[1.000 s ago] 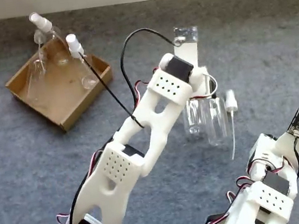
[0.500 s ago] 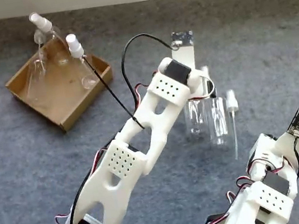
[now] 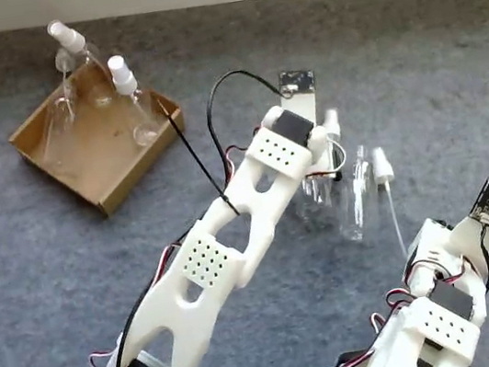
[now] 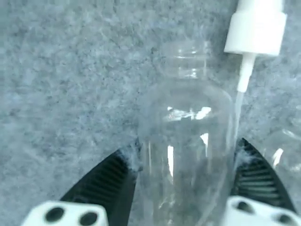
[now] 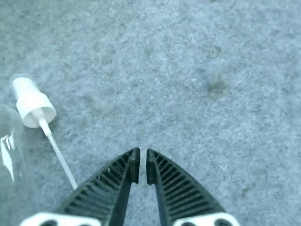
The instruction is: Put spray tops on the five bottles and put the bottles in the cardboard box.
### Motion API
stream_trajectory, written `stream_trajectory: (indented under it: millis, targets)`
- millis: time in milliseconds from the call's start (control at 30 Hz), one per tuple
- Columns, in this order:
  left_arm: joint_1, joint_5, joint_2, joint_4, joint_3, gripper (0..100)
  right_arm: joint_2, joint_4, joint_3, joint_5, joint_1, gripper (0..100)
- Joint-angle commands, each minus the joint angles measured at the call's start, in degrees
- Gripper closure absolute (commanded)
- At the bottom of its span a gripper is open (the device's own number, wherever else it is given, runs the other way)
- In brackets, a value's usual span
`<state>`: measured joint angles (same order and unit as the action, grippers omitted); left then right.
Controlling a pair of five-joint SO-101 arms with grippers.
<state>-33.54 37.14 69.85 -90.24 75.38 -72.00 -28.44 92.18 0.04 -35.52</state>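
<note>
Left hand clamps an uncapped bottle round its body, neck free, apparently to steady it for capping. A spray top lies just beside that bottle's neck; right hand, nearly closed and empty, sits near it. Cardboard box stands well apart from the bottle, holding capped bottles.

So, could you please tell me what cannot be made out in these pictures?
High view: the left arm covers part of the clear bottles beside it, so their count is unsure.
Left wrist view: the picture's edge cuts off the base of the bottle held in the left tool and the head of the spray top.
Right wrist view: the edge cuts off most of a second bottle.
</note>
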Motion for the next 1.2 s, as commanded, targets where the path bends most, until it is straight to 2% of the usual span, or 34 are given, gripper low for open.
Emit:
stream_trajectory:
  millis: [0,233,433,633,700,767,833,967,1067,1167]
  targets:
    - [0.40,0.62,-0.04,1.67,2.42,73,-0.75,1.54,-0.13,0.70,0.57,96.4]
    - [1.01,0.62,0.92,2.46,2.42,75,-0.75,1.54,-0.13,0.70,0.57,96.4]
    - [1.01,0.26,0.92,2.46,2.42,92,-0.75,1.54,-0.13,0.70,0.57,96.4]
    - [2.15,0.18,-0.40,1.49,4.44,88,-0.75,1.45,-0.13,0.70,0.66,96.4]
    - [3.65,0.00,-1.54,-2.81,6.55,87,-0.75,1.45,0.31,0.70,0.66,96.4]
    - [4.88,-4.04,-2.51,-7.47,10.15,86,-0.75,1.54,1.36,0.79,0.66,96.4]
    - [5.58,-11.43,-3.21,-11.08,13.85,87,-0.75,1.54,1.80,0.79,0.66,96.4]
    - [7.78,-26.20,-3.74,-11.52,14.29,93,-0.75,1.54,1.98,0.79,0.66,96.4]
    - [8.66,-31.91,-3.56,-11.60,14.11,95,-0.75,1.54,1.98,0.79,0.66,96.4]
    - [10.07,-34.64,-3.65,-11.60,14.11,97,-0.75,1.54,1.98,0.79,0.66,96.4]
